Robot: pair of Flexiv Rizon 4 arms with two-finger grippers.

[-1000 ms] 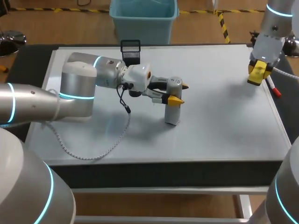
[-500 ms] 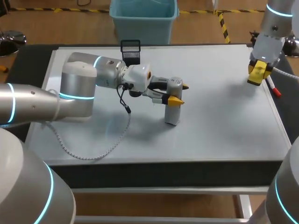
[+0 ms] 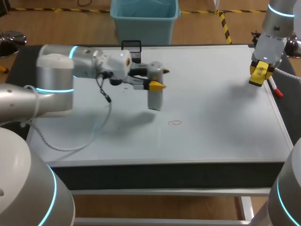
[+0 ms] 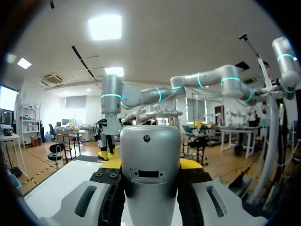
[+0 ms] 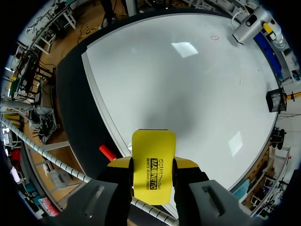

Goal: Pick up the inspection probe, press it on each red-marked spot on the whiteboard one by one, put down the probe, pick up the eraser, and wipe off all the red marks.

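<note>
Plainly the probing step is in hand. The surface [image 3: 225,136] is the whiteboard itself. The left arm [image 3: 56,89] reaches across its far-left part, and the right arm [image 3: 275,28] hangs over the right edge.

The left tool [image 3: 160,79] is clamped from both sides on the upright grey probe [image 3: 154,98]. By its shadow, the probe seems to hang just clear of the surface, left of the middle. The right tool [image 3: 260,75] is closed on the yellow eraser [image 5: 153,155], so the wiping is prepared but waiting.

Only one red mark [image 3: 175,123] can be made out, a small loop nearer the near edge than the probe and apart from it. The next move probably calls for carrying the probe further left, away from that loop, keeping it upright.
</note>
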